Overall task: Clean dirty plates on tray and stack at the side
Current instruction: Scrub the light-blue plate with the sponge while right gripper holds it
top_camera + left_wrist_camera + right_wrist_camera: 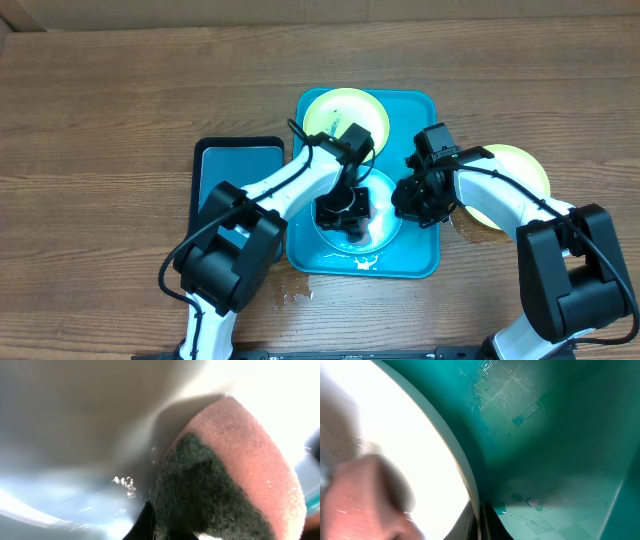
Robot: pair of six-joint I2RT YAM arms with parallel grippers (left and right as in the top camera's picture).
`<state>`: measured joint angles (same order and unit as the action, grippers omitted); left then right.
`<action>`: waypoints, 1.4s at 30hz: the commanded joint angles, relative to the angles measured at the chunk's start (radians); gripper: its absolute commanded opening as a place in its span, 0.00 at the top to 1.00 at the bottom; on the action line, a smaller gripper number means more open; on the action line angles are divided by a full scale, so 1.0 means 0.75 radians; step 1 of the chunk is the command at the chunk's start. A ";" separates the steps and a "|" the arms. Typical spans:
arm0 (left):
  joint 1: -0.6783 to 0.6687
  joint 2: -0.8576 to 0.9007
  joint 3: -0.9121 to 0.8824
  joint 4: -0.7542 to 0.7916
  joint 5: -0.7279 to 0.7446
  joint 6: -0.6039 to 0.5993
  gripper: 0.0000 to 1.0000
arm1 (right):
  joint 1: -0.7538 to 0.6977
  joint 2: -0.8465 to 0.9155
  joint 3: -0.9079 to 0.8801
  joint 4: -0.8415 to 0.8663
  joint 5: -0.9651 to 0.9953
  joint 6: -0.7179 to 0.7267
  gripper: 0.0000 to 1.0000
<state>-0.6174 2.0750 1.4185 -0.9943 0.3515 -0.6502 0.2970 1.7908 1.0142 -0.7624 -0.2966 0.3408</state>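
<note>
At nine o'clock on the wooden surface (120, 100) we see a dark blue tray (235, 160) with a black rim, lying just beside the turquoise tray (418, 108). At the centre, the turquoise tray holds two plates. A yellow-green plate (335, 110) sits at its twelve o'clock end and a light blue plate (388, 218) at its six o'clock end. The left fingers (345, 215) reach down onto the light blue plate, closed tight on a pink sponge (245, 455) with a dark green scouring face, which presses against the plate's whitish centre. Droplets glisten on the plate beside the sponge, and wet patches show on the tray's six o'clock rim and on the surface just beyond it. At the plate's three o'clock edge the right fingers (485, 522) are closed tight too. In the right wrist view the plate's rim runs straight down into their tips, so we take them to be pinching it. At three o'clock, off the tray and on the bare surface, lies a second yellow-green plate (515, 170), partly covered by the right arm.
</note>
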 commanded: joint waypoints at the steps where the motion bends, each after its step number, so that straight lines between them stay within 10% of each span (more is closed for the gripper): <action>1: 0.056 0.023 0.036 -0.113 -0.544 -0.052 0.96 | -0.005 0.019 -0.020 -0.008 0.054 0.013 0.96; 11: 0.052 0.023 0.114 -0.126 -0.980 0.048 0.96 | -0.005 0.019 -0.020 -0.009 0.054 0.013 0.96; 26: 0.002 0.192 0.116 0.419 0.346 0.079 0.96 | -0.005 0.019 -0.020 -0.033 0.061 0.008 0.96; 35: 0.003 0.184 0.117 0.196 0.342 0.160 0.96 | -0.005 0.019 -0.020 -0.033 0.070 0.008 0.96; 42: 0.016 0.180 0.141 -0.117 -0.107 0.150 0.96 | -0.005 0.019 -0.020 -0.033 0.070 0.008 0.96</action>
<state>-0.6025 2.1735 1.5284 -1.0115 0.5007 -0.5503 0.2943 1.7943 1.0142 -0.7929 -0.3027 0.3550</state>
